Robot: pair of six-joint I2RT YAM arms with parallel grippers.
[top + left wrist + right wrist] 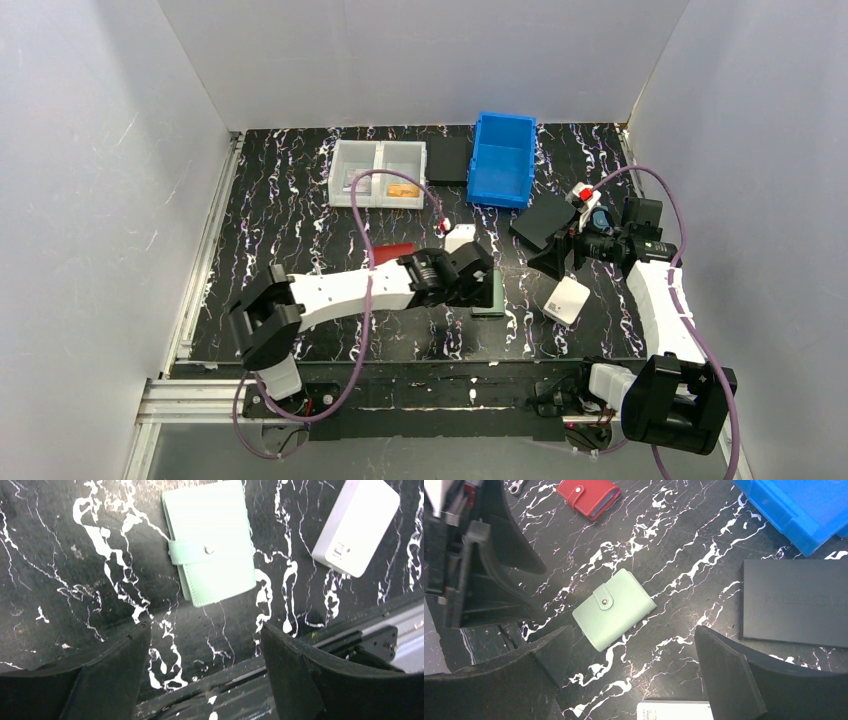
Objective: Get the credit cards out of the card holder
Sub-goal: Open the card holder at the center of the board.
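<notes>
Black marbled tabletop (300, 200) lies beneath both arms. The left gripper (200, 640) is closing and the right gripper (631, 635) is held wide open, both empty, with the green card holder (210, 545) lying fastened shut just ahead of both finger pairs, probably so it can be pinned and unsnapped. Overhead it is mostly hidden by the left gripper; the wrist views show it whole. No credit cards are seen.

card holder (494, 298) half hidden, white box (674, 712) cropped

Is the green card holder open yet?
No, the card holder lies closed, its snap tab fastened across the front.
</notes>
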